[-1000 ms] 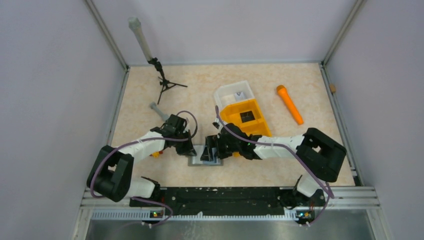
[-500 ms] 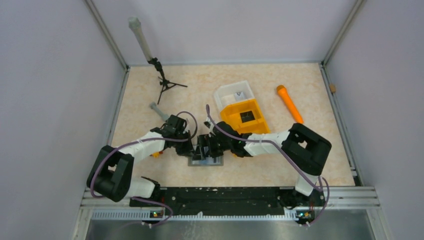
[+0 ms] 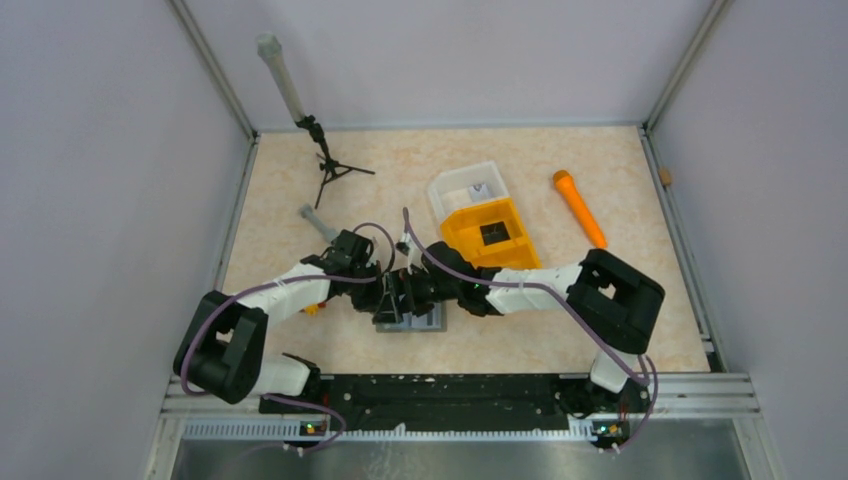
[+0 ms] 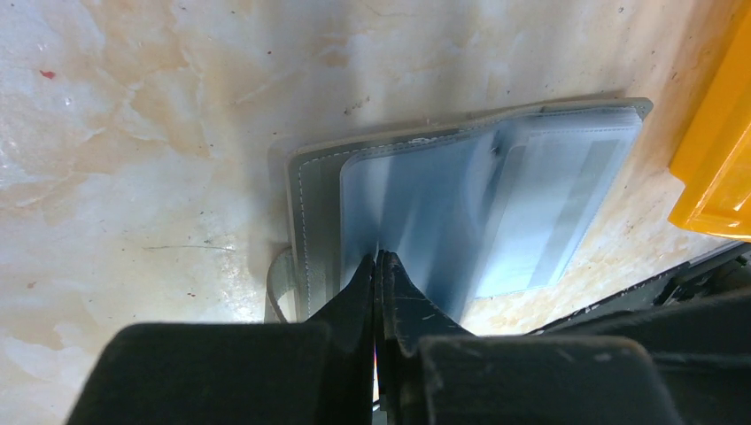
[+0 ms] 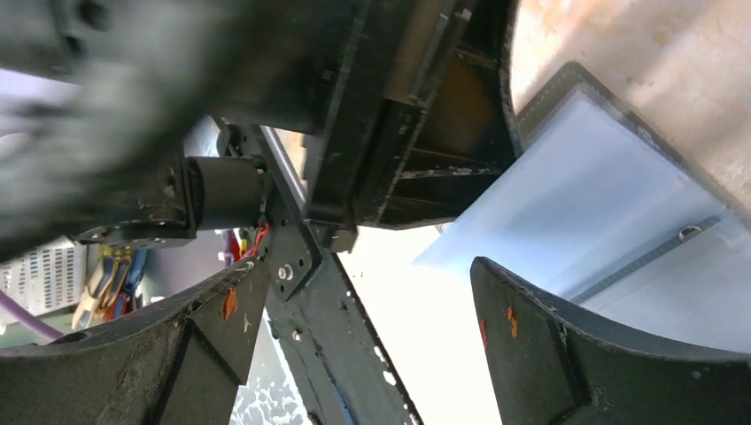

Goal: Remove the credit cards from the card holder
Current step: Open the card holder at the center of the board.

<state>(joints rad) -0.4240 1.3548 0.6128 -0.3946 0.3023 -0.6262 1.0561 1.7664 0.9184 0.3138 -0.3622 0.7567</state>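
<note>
The grey card holder (image 3: 428, 322) lies open on the table between my two grippers. In the left wrist view the card holder (image 4: 314, 177) shows pale blue clear sleeves, and a light grey-blue card (image 4: 549, 208) shows inside one. My left gripper (image 4: 379, 257) is shut with its tips pinched at the near edge of a sleeve; it also shows in the top view (image 3: 380, 297). My right gripper (image 5: 372, 266) is open and empty just above the holder's sleeve (image 5: 611, 204), right beside the left gripper. It also shows in the top view (image 3: 398, 297).
An orange bin (image 3: 490, 235) and a clear tray (image 3: 465, 185) stand behind the holder; the orange bin's edge (image 4: 717, 150) is close to it. An orange stick (image 3: 580, 208) lies at the back right. A small tripod (image 3: 330, 165) and a grey tool (image 3: 315, 218) are at the back left.
My right gripper has moved left across the card holder until it is next to the left gripper. The left gripper and the holder have stayed in place.
</note>
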